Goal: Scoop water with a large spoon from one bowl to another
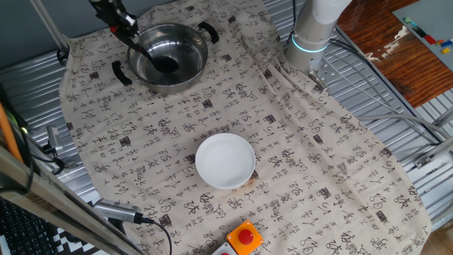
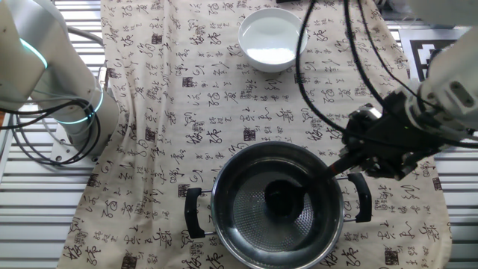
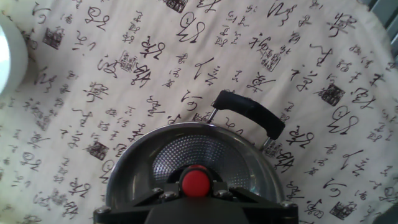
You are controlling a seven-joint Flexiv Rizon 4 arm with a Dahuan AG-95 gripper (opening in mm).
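Covering the table, a beige cloth [image 1: 318, 163] printed with black calligraphic characters was seen in all views; none of the characters could be read. The gripper [image 2: 351, 158] was held tilted above the rim of the steel pot [image 2: 278, 205], and its fingers were pressed together on the ladle [image 1: 157, 59], gripped by the thin handle. In the hand view, the red tip of the handle [image 3: 194, 182] was seen clamped at the bottom centre of the picture, directly over the pot's interior. The black scoop was positioned below the gripper, inside the pot, near its floor. Whether water was carried in the scoop could not be determined.

The white bowl [image 1: 225, 161] was located well apart from the gripper, across the cloth, and was seen to contain clear liquid. The arm's base [image 1: 311, 35], ringed by a lit band, was mounted beside the cloth, and black cables [image 2: 328, 67] were routed down to the wrist. A red button [image 1: 245, 236] on an orange housing was located beyond the bowl, at the table edge.
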